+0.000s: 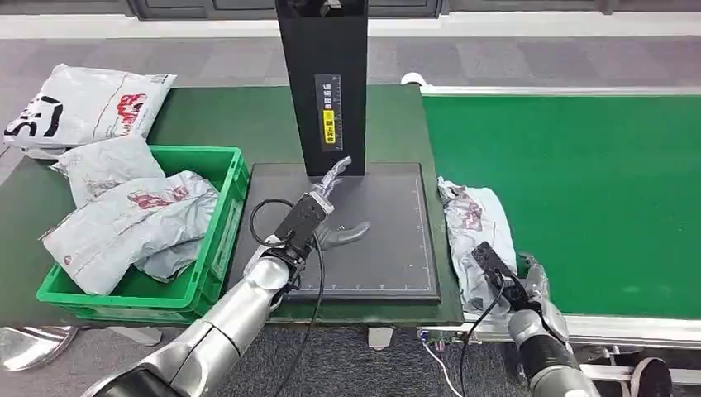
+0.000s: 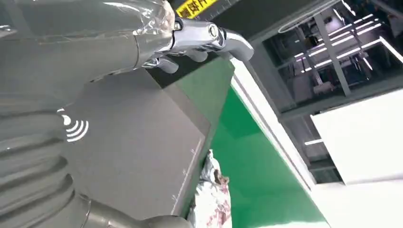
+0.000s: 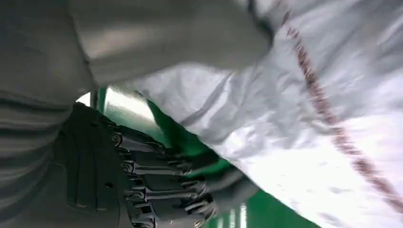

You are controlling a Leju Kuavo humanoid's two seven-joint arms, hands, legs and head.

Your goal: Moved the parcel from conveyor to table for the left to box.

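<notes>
Centrally, a dark grey mat (image 1: pixel 364 240) lies on the green table (image 1: pixel 248 116), with a black upright column (image 1: pixel 322 83) standing at its far edge. The left hand (image 1: pixel 329 207) is above the mat near the column's base, fingers spread apart and holding nothing; the left wrist view confirms extended fingers (image 2: pixel 209 38) over the mat surface (image 2: pixel 138 147).

The parcel (image 1: pixel 473 240), a crumpled grey mailer with red print, lies at the left edge of the green conveyor (image 1: pixel 579 190), just beside the right edge of the mat and straddling the seam between conveyor and table. The right hand (image 1: pixel 529 281) is at the parcel's near end, at the near edge of the conveyor. In the right wrist view the dark fingers (image 3: pixel 161 185) curl under the parcel's edge (image 3: pixel 294 142) while the grey thumb lies over its upper face, so the hand grips the mailer.

At the table's left side, a green crate (image 1: pixel 215 248) holds several grey mailers (image 1: pixel 132 223). Another mailer (image 1: pixel 87 103) with black and red print lies at the far left corner of the table, beyond the crate.
</notes>
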